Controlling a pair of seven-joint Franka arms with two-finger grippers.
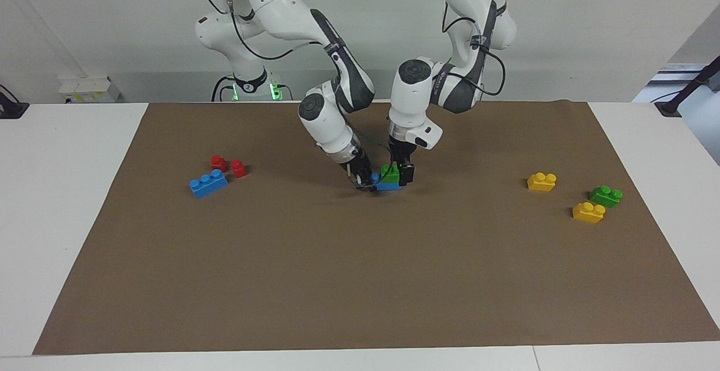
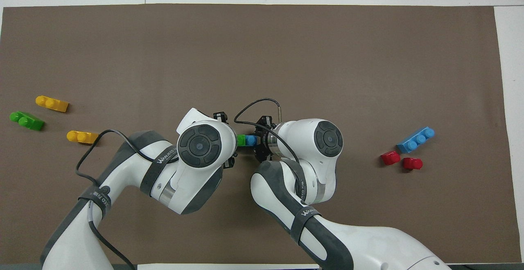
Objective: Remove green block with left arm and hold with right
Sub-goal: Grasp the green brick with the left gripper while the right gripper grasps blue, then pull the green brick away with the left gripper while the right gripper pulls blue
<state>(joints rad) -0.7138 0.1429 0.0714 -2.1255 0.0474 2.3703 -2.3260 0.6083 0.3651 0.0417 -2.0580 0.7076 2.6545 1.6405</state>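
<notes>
The lime-green block (image 1: 390, 173) sits pressed onto a small blue brick (image 1: 387, 186) on the brown mat (image 1: 360, 281), at mid-table. My left gripper (image 1: 397, 173) comes straight down and is closing on the green block. My right gripper (image 1: 367, 183) reaches in low from the right arm's end and is shut on the blue brick's end. In the overhead view the green block (image 2: 241, 140) and the blue brick (image 2: 250, 140) show in the gap between the two wrists. There the left gripper (image 2: 231, 140) and the right gripper (image 2: 258, 141) are largely hidden under their own wrists.
A darker green brick (image 1: 606, 195) and two yellow bricks (image 1: 541, 181) (image 1: 588, 212) lie toward the left arm's end. A blue three-stud brick (image 1: 208, 183) and two red pieces (image 1: 219, 162) (image 1: 238, 168) lie toward the right arm's end.
</notes>
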